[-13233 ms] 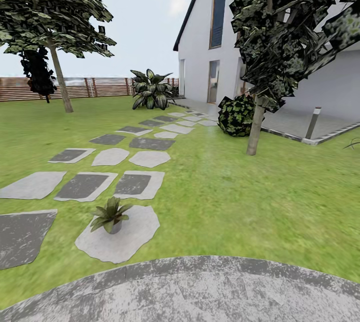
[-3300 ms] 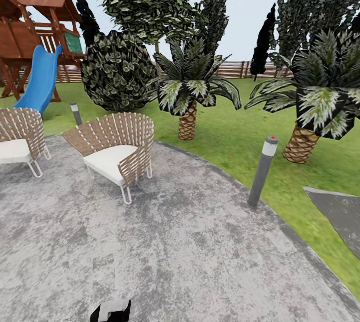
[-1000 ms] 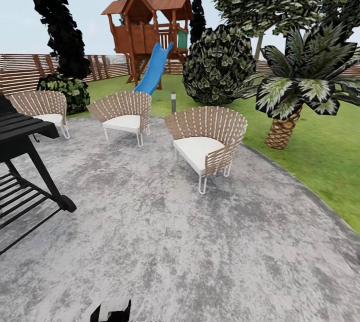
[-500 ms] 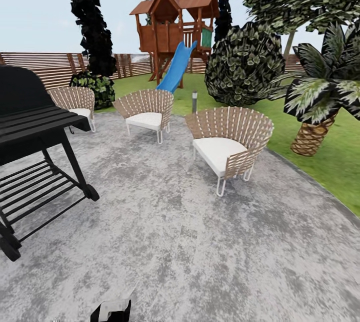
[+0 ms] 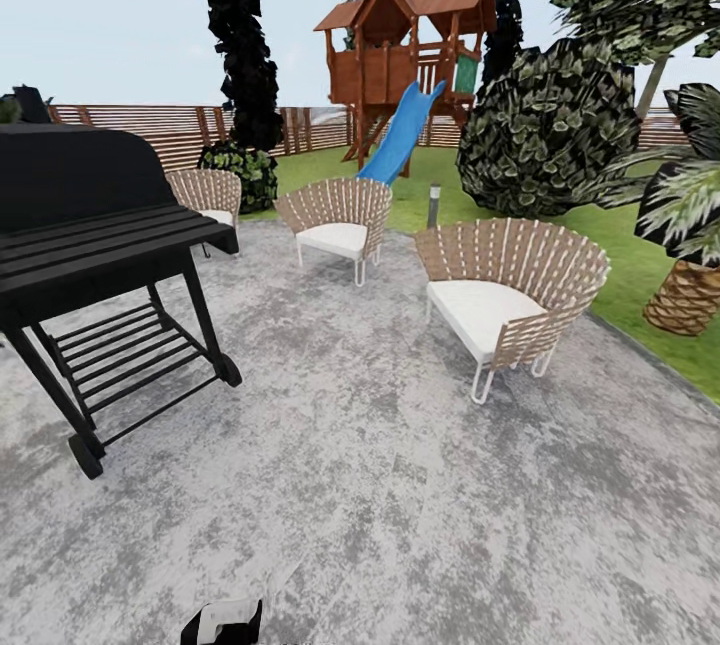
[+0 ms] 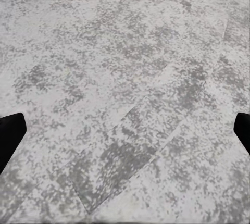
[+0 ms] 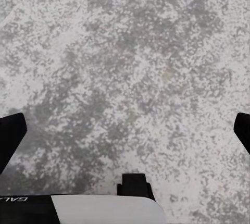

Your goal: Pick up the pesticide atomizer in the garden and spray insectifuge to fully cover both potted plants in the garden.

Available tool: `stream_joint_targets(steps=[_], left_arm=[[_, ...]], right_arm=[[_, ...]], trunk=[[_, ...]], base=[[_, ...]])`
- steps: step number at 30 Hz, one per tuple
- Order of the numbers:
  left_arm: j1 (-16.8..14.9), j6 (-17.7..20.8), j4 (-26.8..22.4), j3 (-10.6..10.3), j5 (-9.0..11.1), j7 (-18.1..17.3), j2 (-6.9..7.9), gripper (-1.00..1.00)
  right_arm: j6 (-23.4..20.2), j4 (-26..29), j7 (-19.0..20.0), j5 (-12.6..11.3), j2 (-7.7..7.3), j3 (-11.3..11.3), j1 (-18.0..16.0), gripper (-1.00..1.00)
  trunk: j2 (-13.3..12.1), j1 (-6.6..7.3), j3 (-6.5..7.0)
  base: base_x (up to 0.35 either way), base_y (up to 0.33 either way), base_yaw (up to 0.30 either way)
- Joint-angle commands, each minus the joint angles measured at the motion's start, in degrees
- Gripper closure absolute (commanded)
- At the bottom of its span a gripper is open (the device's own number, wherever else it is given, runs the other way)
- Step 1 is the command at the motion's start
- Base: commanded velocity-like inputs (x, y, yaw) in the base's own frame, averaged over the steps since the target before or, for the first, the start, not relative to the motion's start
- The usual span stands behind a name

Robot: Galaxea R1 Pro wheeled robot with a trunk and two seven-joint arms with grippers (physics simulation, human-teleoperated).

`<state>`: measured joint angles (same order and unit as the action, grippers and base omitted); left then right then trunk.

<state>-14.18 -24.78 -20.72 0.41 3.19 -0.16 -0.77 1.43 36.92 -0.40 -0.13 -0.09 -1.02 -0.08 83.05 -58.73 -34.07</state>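
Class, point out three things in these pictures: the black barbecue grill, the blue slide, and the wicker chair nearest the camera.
black barbecue grill (image 5: 95,245), head view, on its slatted side shelf.
blue slide (image 5: 402,135), head view, midway down the chute.
nearest wicker chair (image 5: 478,310), head view, on its white seat cushion.

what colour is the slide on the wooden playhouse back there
Bright blue. The slide comes down from the reddish-brown playhouse onto the lawn; it shows best in the head view.

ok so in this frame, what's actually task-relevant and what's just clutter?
Task-relevant:
- grey paved patio, part of the garden
- lawn
- wooden fence

Clutter:
- black grill
- three wicker chairs, nearest
- playhouse with blue slide
- bush
- palm
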Motion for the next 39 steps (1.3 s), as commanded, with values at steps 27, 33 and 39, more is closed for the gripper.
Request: stream_joint_targets(steps=[27, 33, 39], left_arm=[[-0.03, -0.18, 0.06, 0.03, 0.32, -0.06, -0.02, -1.0], [-0.04, -0.18, 0.06, 0.03, 0.32, -0.04, -0.02, -1.0], [-0.05, -0.18, 0.06, 0.03, 0.32, -0.03, -0.02, -1.0]], right_arm=[[0.15, 0.0, 0.1, 0.07, 0.0, 0.13, -0.01, -1.0], [0.15, 0.0, 0.08, 0.04, 0.0, 0.09, -0.01, -1.0], [0.21, 0.0, 0.05, 0.06, 0.0, 0.07, -0.01, -1.0]], trunk=[[0.03, 0.0, -0.36], [0.03, 0.0, -0.52], [0.03, 0.0, -0.72]], base=[[0.0, 0.0, 0.092], [0.0, 0.0, 0.196], [0.0, 0.0, 0.227]])
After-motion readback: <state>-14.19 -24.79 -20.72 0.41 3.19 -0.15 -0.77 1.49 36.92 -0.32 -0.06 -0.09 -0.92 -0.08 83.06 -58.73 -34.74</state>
